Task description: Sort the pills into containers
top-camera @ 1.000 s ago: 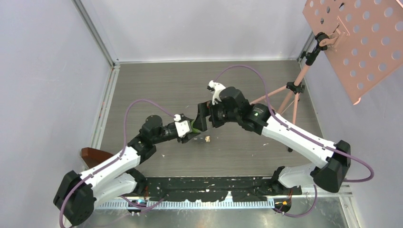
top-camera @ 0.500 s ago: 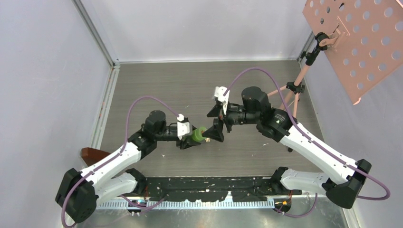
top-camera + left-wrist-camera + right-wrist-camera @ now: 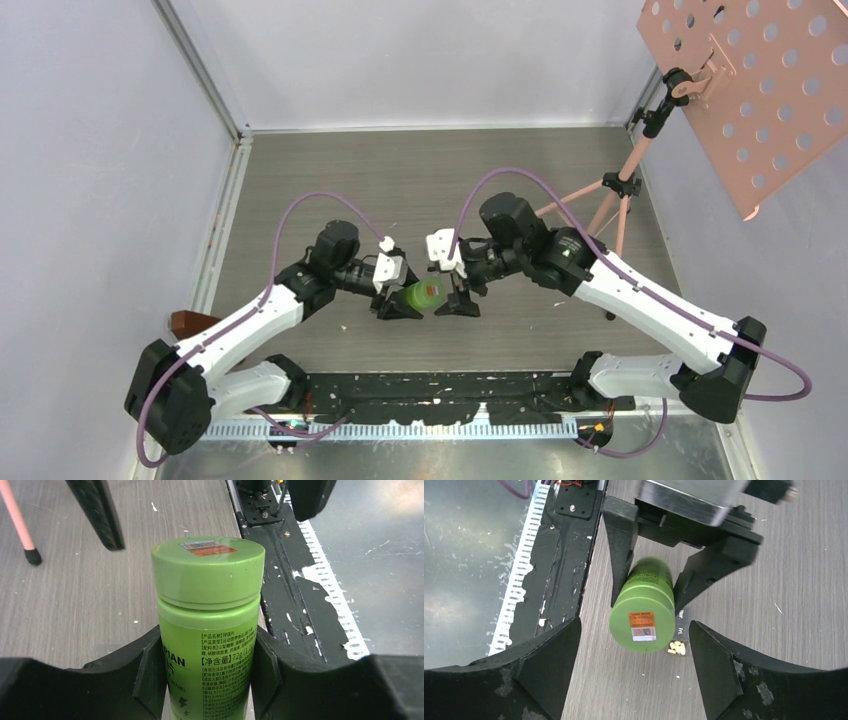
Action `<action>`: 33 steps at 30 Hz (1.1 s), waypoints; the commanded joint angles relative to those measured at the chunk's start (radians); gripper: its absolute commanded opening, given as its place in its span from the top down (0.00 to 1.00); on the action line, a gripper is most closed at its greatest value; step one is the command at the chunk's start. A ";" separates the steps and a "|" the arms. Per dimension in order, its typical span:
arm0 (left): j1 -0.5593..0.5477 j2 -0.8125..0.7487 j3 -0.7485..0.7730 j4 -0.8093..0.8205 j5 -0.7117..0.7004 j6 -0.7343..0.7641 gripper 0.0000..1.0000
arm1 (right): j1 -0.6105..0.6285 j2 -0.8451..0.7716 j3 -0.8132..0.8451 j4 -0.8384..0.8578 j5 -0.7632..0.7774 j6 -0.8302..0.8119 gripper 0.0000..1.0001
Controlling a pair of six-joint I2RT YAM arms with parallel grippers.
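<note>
My left gripper [image 3: 405,300] is shut on the body of the green bottle [image 3: 424,295] and holds it above the table, with the closed red-labelled cap pointing at my right gripper. In the left wrist view the bottle [image 3: 207,605] fills the middle between the fingers. My right gripper [image 3: 462,298] is open, its jaws wide on either side of the cap without touching it [image 3: 642,612]. Below the bottle, the dark-grey case [image 3: 680,627] lies on the table with an open compartment of yellow pills [image 3: 677,648]. Most of the case is hidden.
A pink stand [image 3: 620,190] with a perforated board [image 3: 760,90] stands at the back right; one of its feet shows in the left wrist view [image 3: 31,555]. A black rail [image 3: 440,390] runs along the near edge. A brown object [image 3: 195,328] lies at the left.
My left gripper has lifted the bottle and turned its cap toward the right arm. My right gripper has swung round and come nearer, so its open jaws now face the cap.
</note>
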State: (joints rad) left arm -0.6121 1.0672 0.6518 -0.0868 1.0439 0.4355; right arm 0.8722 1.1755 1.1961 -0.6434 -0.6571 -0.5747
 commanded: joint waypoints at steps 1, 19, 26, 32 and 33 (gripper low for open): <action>0.006 0.008 0.045 -0.009 0.067 0.019 1.00 | 0.052 0.019 0.034 -0.021 0.063 -0.083 0.15; 0.007 0.015 0.058 0.003 0.035 0.010 1.00 | 0.085 0.025 -0.008 0.086 0.204 0.023 0.71; 0.007 -0.029 -0.020 0.199 -0.224 -0.041 1.00 | 0.092 0.032 -0.027 0.156 0.177 0.351 0.80; 0.006 -0.070 -0.068 0.320 -0.419 -0.048 1.00 | 0.103 0.064 -0.082 0.254 0.453 0.864 0.94; 0.006 -0.073 -0.078 0.348 -0.451 -0.051 1.00 | 0.103 0.062 -0.099 0.274 0.472 0.961 0.94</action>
State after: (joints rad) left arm -0.6136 1.0161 0.5823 0.0509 0.8108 0.4095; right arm 0.9466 1.2263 1.1522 -0.4961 -0.2916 -0.0532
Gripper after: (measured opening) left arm 0.540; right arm 0.563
